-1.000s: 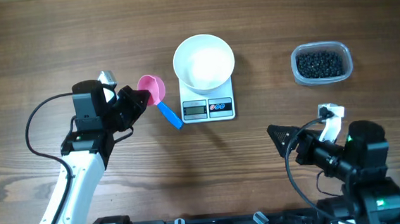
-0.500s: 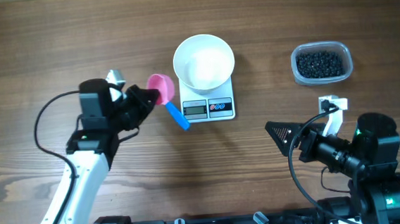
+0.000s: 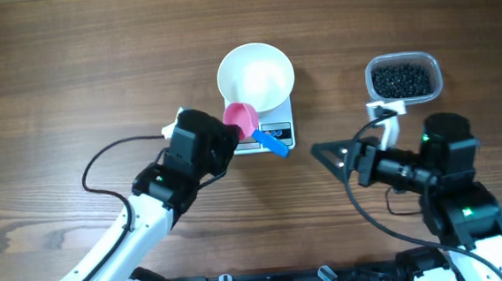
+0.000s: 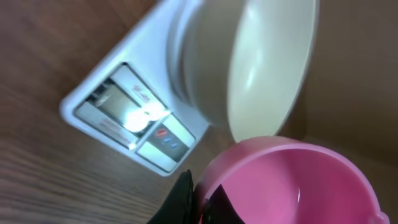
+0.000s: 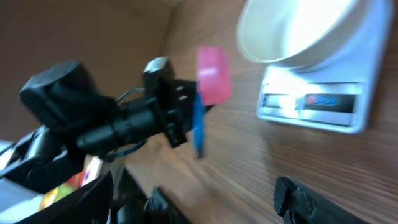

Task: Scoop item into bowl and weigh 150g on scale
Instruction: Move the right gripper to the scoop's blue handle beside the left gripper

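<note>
Wooden table (image 3: 68, 65), bowl (image 3: 255, 74) sitting on the scale (image 3: 273, 137). The left gripper (image 3: 230, 136) is clamped on a pink scoop (image 3: 241, 118) right by the bowl. The right gripper (image 3: 329, 160) has its fingers spread, empty.

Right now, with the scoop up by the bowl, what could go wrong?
1. The pink plastic scoop with a blue handle, held in the left fingers, looks empty. The small black beads sit in the clear plastic tub beside the right arm, so reaching over may clash with it.
2. Its handle hangs over the buttons of the white square scale; dipping could press them or nudge the round white bowl.
</note>
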